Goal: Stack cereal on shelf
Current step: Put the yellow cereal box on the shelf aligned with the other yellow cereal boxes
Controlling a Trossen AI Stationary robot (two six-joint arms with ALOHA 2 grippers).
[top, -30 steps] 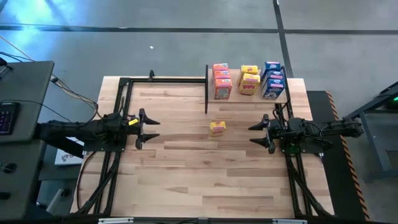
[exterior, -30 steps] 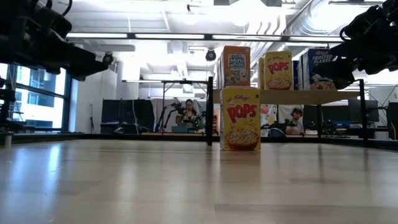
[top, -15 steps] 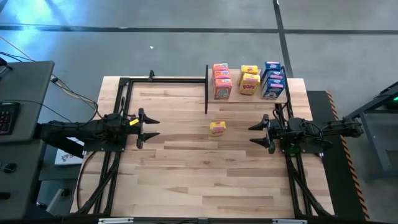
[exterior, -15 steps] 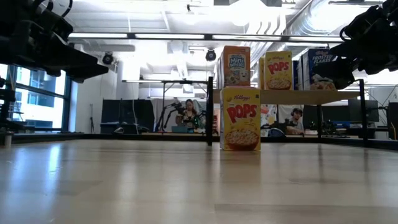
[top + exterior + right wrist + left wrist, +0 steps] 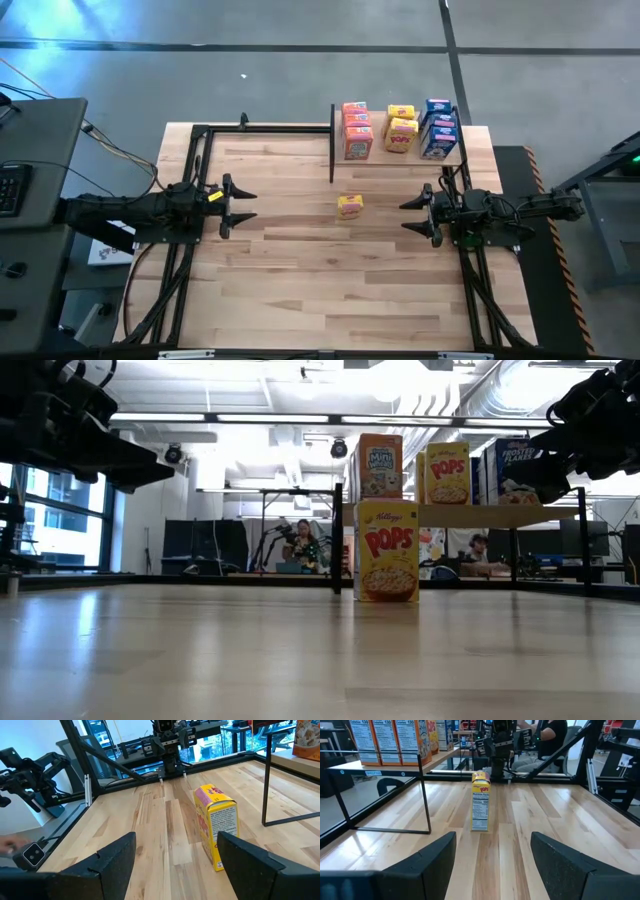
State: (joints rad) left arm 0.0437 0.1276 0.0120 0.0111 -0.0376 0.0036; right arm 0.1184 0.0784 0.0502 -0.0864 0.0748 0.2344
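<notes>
Eight cereal boxes sit on the shelf [image 5: 400,160]: three orange, two yellow, three blue; one yellow box [image 5: 350,206] stands upright on the table [image 5: 300,270] between the arms. Left gripper [image 5: 243,205] and right gripper [image 5: 408,216] both hang open, well apart from it.

high: straight down, far | low: tabletop level | wrists: facing each other, sharing yellow box [image 5: 480,801]

Yellow box [image 5: 350,206] upright on table; others apparently on shelf [image 5: 400,157].
</notes>
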